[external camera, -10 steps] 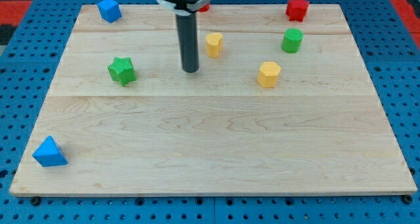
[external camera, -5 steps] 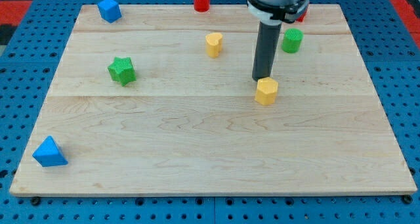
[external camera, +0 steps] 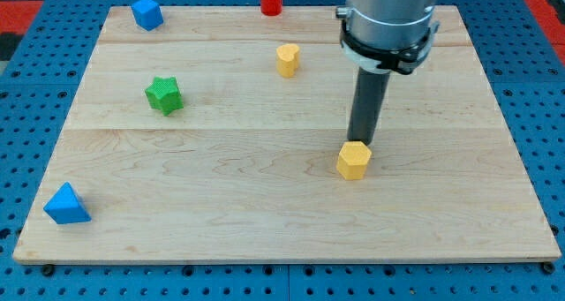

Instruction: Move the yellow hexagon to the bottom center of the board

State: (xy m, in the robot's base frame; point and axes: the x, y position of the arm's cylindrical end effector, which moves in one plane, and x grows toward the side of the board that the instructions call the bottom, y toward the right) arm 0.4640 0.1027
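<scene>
The yellow hexagon sits right of the board's centre, in its lower half. My tip touches the hexagon's upper edge, from the side toward the view's top. The dark rod rises from there to the arm's grey collar, which hides the blocks at the top right of the board.
A yellow heart-shaped block lies above the centre. A green star is at the left. A blue cube is at the top left, a red cylinder at the top edge, a blue triangle at the bottom left.
My tip swung from left of the heart block to the right and then downward. It has pushed the yellow hexagon toward the view's bottom. The arm now hides the green and red blocks at the top right.
</scene>
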